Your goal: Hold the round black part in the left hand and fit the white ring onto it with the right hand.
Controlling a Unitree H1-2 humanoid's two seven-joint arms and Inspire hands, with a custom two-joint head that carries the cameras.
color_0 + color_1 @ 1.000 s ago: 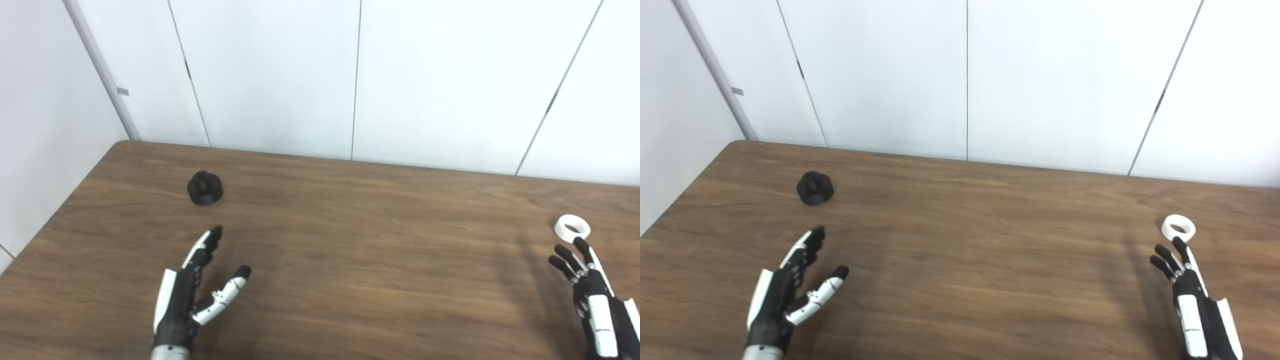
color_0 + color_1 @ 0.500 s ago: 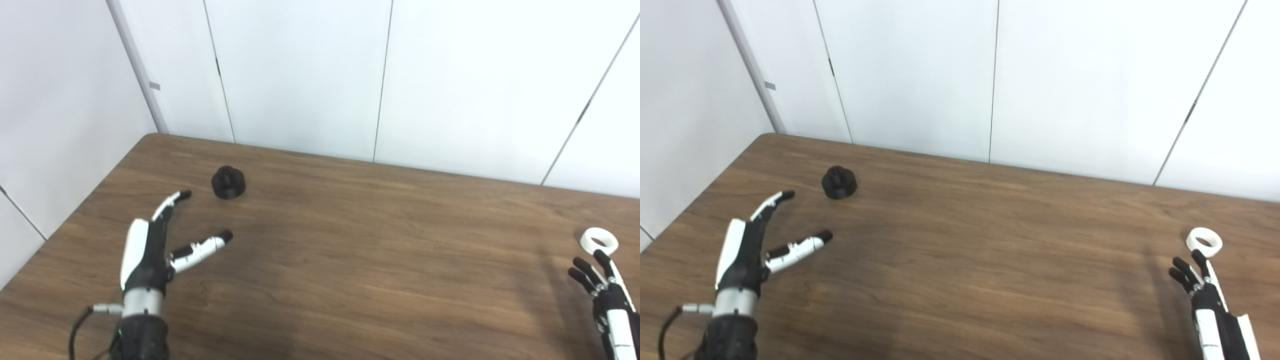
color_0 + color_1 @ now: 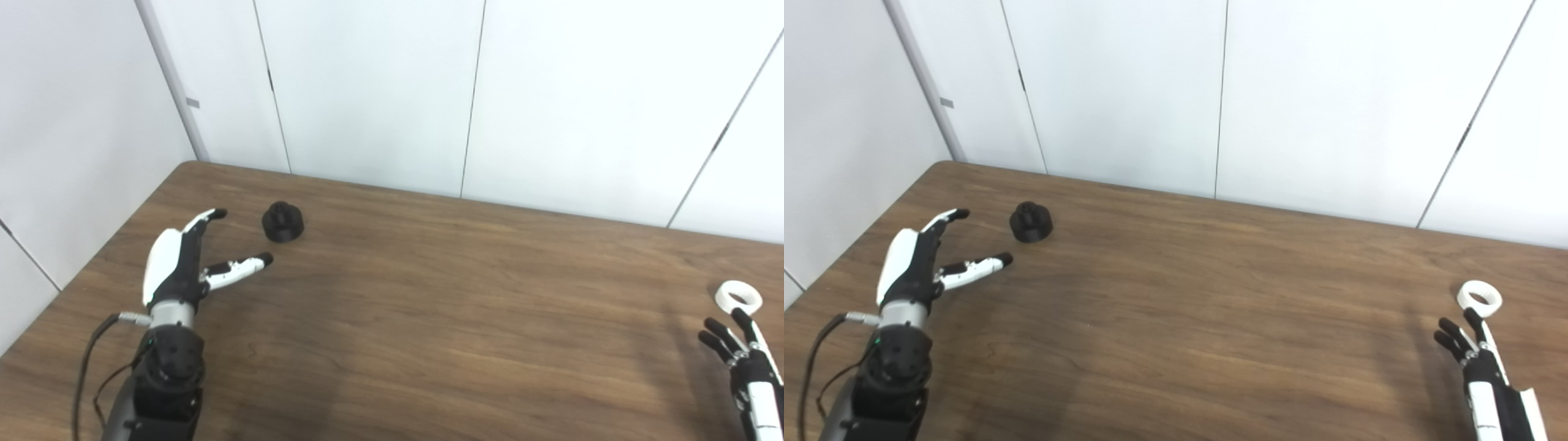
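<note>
The round black part (image 3: pixel 283 222) stands on the wooden table (image 3: pixel 429 294) near its far left corner. My left hand (image 3: pixel 187 263) is open just left of and in front of it, fingers and thumb spread toward the part, touching nothing. The white ring (image 3: pixel 738 297) lies flat at the right side of the table. My right hand (image 3: pixel 744 370) is open just in front of the ring, fingers pointing up at it, its fingertips close to the ring's near rim; whether they touch I cannot tell. The wrist end of the right hand is cut off by the picture's lower edge.
White wall panels (image 3: pixel 380 92) rise right behind the table's far edge and along its left side. The table's left edge runs diagonally beside my left arm. A black cable (image 3: pixel 86 367) loops from the left wrist.
My left hand has moved forward and left, up beside the black part. The right hand has kept its place by the ring. The camera has turned left, so the whole picture shifted right.
</note>
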